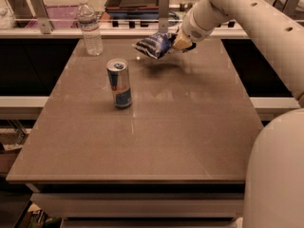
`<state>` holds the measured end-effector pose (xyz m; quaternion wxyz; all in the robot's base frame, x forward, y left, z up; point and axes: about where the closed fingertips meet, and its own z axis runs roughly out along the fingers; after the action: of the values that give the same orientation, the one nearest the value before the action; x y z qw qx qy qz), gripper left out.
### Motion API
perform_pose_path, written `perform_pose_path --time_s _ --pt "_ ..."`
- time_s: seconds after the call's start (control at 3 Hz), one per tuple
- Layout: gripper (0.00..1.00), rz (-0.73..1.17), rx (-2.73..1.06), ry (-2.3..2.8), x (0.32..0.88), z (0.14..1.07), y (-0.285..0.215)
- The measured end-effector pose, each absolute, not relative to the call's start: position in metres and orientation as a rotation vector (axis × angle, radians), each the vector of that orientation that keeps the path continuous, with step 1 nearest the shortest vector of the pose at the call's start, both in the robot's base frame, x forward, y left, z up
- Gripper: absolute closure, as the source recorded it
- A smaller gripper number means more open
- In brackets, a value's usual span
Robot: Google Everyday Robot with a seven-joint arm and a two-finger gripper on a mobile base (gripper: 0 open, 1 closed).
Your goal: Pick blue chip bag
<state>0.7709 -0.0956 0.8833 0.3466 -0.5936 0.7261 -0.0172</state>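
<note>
blue chip bag [153, 45]: crumpled shiny dark-blue foil, hanging clear above the far side of the flat brown table [190, 127].
gripper [182, 42]: pinching the bag's right end.
risk: we expect slick foil could slip from this edge pinch.

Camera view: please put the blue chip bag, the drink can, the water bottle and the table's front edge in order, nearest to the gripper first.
1. The blue chip bag, held in the gripper at the far side.
2. The drink can, left and nearer the camera, and the water bottle, far left: too close to call.
3. The table's front edge, farthest.
</note>
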Motion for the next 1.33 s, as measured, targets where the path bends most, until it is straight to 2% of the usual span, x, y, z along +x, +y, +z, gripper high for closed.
perform_pose_path --time_s 1.33 --pt "1.00 -0.248 -1.464 1.746 0.762 0.986 -0.103"
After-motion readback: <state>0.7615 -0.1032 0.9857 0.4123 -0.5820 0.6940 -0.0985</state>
